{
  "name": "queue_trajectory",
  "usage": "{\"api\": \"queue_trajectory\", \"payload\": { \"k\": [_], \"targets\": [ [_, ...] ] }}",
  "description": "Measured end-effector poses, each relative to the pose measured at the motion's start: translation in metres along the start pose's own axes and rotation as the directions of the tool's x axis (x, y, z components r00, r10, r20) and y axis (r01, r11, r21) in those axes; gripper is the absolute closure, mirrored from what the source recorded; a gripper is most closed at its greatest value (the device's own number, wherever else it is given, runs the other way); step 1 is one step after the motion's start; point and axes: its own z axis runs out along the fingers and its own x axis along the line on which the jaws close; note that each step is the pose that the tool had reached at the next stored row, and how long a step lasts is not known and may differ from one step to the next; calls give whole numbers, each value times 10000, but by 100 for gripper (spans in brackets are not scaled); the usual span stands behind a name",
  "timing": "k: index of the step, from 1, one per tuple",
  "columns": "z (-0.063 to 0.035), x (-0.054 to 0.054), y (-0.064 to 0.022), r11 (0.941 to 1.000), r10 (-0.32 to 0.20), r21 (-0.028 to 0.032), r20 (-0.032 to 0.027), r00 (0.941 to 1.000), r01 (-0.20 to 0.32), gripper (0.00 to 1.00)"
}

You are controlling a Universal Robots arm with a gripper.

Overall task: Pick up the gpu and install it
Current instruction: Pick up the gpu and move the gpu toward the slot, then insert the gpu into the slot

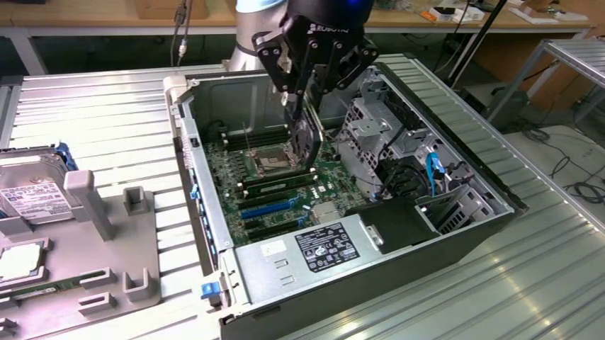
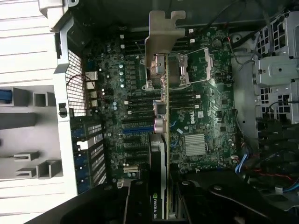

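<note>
GPU [image 1: 304,138] hangs edge-down just below gripper [image 1: 304,98], fingers clamped on its top edge, above motherboard [image 2: 205,107] inside case [image 1: 378,280]; we reckon it's held vertical so its connector edge can meet a slot.

Exterior high, oblique; wrist close, downward; shared: gpu [image 1: 302,142], motherboard [image 2: 196,116]
</note>
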Motion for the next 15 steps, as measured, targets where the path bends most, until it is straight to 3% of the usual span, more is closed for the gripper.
{"api": "queue_trajectory", "payload": {
  "k": [4, 15],
  "targets": [
    [1, -228, 21, 10000, -1, 1, -1, 10000, 1, 73],
    [1, -230, 22, 10000, 0, 0, 0, 10000, 0, 73]
  ]
}}
